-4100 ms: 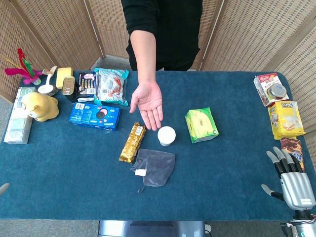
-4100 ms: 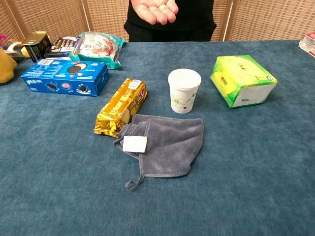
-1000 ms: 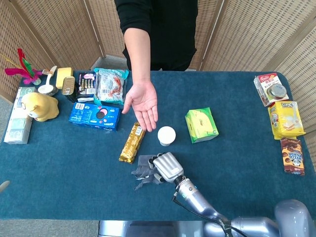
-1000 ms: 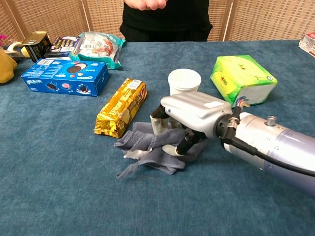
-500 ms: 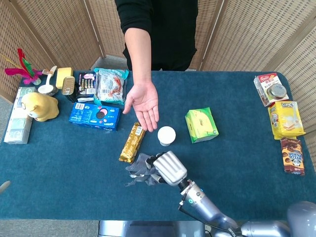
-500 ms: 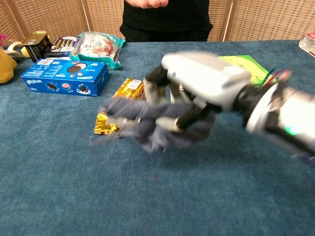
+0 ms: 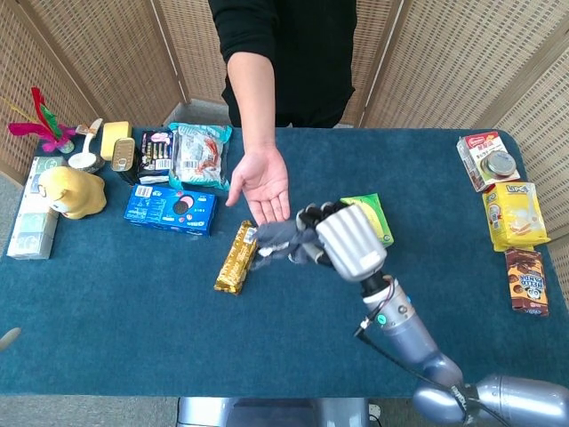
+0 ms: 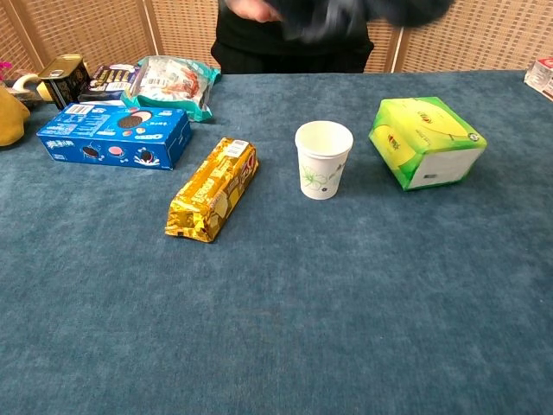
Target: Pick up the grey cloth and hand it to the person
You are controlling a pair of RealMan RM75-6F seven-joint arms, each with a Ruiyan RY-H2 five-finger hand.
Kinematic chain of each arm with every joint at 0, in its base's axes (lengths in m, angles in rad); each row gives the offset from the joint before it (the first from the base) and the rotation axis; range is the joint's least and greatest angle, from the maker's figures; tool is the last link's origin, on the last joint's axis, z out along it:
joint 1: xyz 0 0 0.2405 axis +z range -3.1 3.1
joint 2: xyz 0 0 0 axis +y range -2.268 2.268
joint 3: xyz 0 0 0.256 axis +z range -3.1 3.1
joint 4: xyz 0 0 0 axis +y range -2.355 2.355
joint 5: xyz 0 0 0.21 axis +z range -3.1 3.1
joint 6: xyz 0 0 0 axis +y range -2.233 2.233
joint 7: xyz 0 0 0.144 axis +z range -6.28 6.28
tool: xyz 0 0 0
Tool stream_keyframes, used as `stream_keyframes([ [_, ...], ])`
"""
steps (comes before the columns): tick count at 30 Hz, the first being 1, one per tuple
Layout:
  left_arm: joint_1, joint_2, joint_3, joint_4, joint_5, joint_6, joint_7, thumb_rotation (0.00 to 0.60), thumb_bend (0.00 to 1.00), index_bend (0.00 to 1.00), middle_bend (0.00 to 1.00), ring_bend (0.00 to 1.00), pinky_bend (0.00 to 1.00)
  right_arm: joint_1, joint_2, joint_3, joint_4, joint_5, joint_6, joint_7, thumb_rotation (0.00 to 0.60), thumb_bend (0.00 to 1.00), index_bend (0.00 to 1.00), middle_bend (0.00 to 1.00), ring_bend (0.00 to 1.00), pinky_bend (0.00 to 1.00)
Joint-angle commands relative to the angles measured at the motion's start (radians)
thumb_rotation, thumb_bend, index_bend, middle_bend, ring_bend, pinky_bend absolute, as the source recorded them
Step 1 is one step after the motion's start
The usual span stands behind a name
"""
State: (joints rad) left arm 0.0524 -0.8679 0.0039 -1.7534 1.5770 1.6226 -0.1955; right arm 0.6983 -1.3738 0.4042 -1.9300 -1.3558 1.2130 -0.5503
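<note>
Grey cloth [image 7: 277, 238]: gripped in right hand [image 7: 342, 240], lifted beside the person's open palm [image 7: 261, 183]
Paper cup [image 8: 323, 159]: standing below the cloth
Left hand: only a fingertip visible, at the left edge of the head view

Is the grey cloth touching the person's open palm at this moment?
Cannot tell. In the head view the grey cloth, gripped by the right hand, overlaps the fingertips of the person's hand; the height gap is unreadable, and the chest view is blurred.

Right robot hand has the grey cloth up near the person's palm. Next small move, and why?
Probably ease the right robot hand a little further toward the person's open palm, then release. The grey cloth it grips hangs just below the person's fingertips, not yet over the palm, above the gold snack pack.
</note>
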Motion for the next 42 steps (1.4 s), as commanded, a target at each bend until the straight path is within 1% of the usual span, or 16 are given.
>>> stream_keyframes([
  [1,-0.001,-0.001,0.001,-0.002,0.001,-0.002,0.004,0.6,0.17,0.0,0.0,0.0,0.09,0.039,0.028,0.061,-0.022,0.081,-0.009,-0.043,0.6,0.52,0.71,0.72,0.68,0.69],
  [7,-0.005,-0.005,0.0,-0.008,-0.004,-0.011,0.022,0.6,0.17,0.0,0.0,0.0,0.09,0.124,0.006,0.123,-0.002,0.216,-0.023,-0.11,0.6,0.52,0.71,0.72,0.68,0.69],
  [13,-0.01,-0.007,-0.002,-0.011,-0.01,-0.02,0.029,0.6,0.17,0.0,0.0,0.0,0.09,0.184,-0.044,0.133,0.023,0.291,-0.005,-0.149,0.6,0.52,0.72,0.72,0.68,0.69],
  [14,-0.011,-0.007,-0.002,-0.012,-0.011,-0.021,0.03,0.6,0.17,0.0,0.0,0.0,0.09,0.193,-0.055,0.132,0.031,0.3,0.001,-0.154,0.6,0.5,0.69,0.7,0.67,0.69],
  [16,-0.01,-0.006,-0.002,-0.012,-0.011,-0.019,0.027,0.6,0.17,0.0,0.0,0.0,0.09,0.206,-0.076,0.124,0.039,0.334,0.002,-0.155,0.6,0.43,0.54,0.57,0.59,0.67],
  [17,-0.008,-0.005,-0.002,-0.011,-0.011,-0.015,0.023,0.6,0.17,0.0,0.0,0.0,0.09,0.21,-0.075,0.124,0.025,0.376,-0.01,-0.155,0.6,0.36,0.39,0.43,0.49,0.62],
  [18,-0.007,-0.004,-0.003,-0.01,-0.011,-0.013,0.019,0.6,0.17,0.0,0.0,0.0,0.09,0.213,-0.069,0.126,0.01,0.41,-0.016,-0.161,0.6,0.28,0.25,0.29,0.37,0.55],
  [19,-0.007,-0.003,-0.003,-0.009,-0.012,-0.012,0.015,0.6,0.17,0.0,0.0,0.0,0.09,0.215,-0.06,0.126,-0.006,0.438,-0.019,-0.167,0.6,0.21,0.16,0.18,0.26,0.47],
  [21,-0.006,-0.001,-0.004,-0.005,-0.014,-0.012,0.005,0.6,0.17,0.0,0.0,0.0,0.09,0.214,-0.038,0.124,-0.038,0.471,-0.013,-0.176,0.6,0.13,0.09,0.08,0.15,0.36],
  [23,-0.007,0.0,-0.004,-0.003,-0.014,-0.013,0.001,0.6,0.17,0.0,0.0,0.0,0.09,0.21,-0.02,0.123,-0.059,0.476,-0.006,-0.168,0.598,0.11,0.07,0.04,0.12,0.31],
  [28,-0.005,0.001,-0.002,-0.002,-0.009,-0.008,-0.002,0.6,0.17,0.0,0.0,0.0,0.09,0.181,0.038,0.104,-0.097,0.419,0.018,-0.125,0.59,0.11,0.07,0.01,0.11,0.29],
  [32,-0.003,0.001,-0.002,-0.003,-0.008,-0.005,-0.002,0.6,0.17,0.0,0.0,0.0,0.09,0.136,0.091,0.07,-0.127,0.339,0.037,-0.082,0.591,0.11,0.07,0.01,0.11,0.29],
  [35,-0.004,0.0,0.0,-0.004,-0.004,-0.006,0.005,0.6,0.17,0.0,0.0,0.0,0.09,0.067,0.15,0.017,-0.154,0.254,0.064,-0.033,0.589,0.11,0.07,0.02,0.11,0.29],
  [36,-0.004,-0.001,0.002,-0.005,-0.001,-0.007,0.01,0.6,0.17,0.0,0.0,0.0,0.09,0.031,0.176,-0.013,-0.159,0.213,0.078,-0.001,0.591,0.11,0.07,0.02,0.11,0.29],
  [38,-0.003,-0.003,0.003,-0.007,0.002,-0.006,0.014,0.6,0.17,0.0,0.0,0.0,0.09,-0.009,0.204,-0.047,-0.154,0.155,0.09,0.049,0.592,0.11,0.07,0.03,0.11,0.29],
  [42,-0.003,-0.006,0.005,-0.012,0.006,-0.006,0.028,0.6,0.17,0.0,0.0,0.0,0.09,-0.111,0.268,-0.14,-0.084,0.016,0.129,0.176,0.593,0.11,0.08,0.05,0.11,0.28],
])
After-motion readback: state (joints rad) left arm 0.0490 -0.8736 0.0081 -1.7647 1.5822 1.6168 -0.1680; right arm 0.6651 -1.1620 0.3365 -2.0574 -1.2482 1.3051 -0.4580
